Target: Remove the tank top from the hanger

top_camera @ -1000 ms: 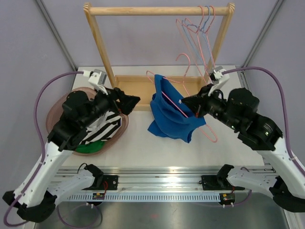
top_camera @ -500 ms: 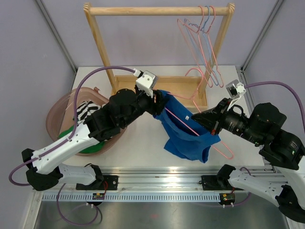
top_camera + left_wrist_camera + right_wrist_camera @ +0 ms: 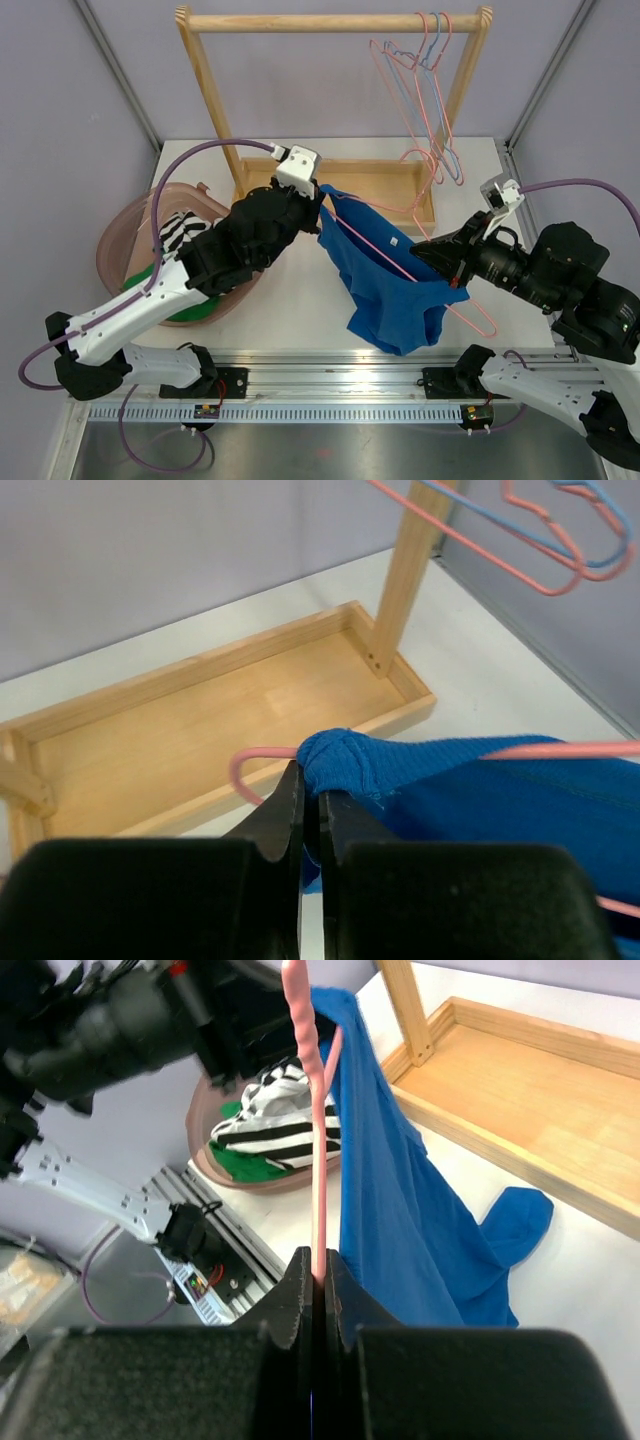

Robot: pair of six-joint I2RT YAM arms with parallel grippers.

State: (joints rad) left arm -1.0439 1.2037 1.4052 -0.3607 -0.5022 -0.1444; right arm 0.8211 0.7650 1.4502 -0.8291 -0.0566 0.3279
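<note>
Right now, nearest me, the blue tank top (image 3: 388, 300) sags at 6 o'clock in the overhead view. It is soft, limp cloth falling in loose wrinkles, and I cannot tell whether its hem rests on the table. Just beyond it my right gripper (image 3: 317, 1260) is clamped fully closed on the pink wire hanger (image 3: 317, 1180), which slants from 5 o'clock up toward 11. At that far end my left gripper (image 3: 309, 785) is pinched tight on the shoulder strap (image 3: 345, 758), bunched into a thick roll just beside the hanger's curved tip. To do this well, I judge I should hold the hanger firm with the right and draw the strap out past the bend toward 11 o'clock. Lifting it over the tip beats dragging it along the wire, since stretchy fabric will cling and tug the hanger crooked. The garment is draped over the wire nearer my right fingers too, so that side probably needs freeing afterwards. At 9 o'clock sits the laundry basket (image 3: 108, 240), and farthest, at 12, the wooden rack (image 3: 330, 22) with spare hangers (image 3: 432, 60).
</note>
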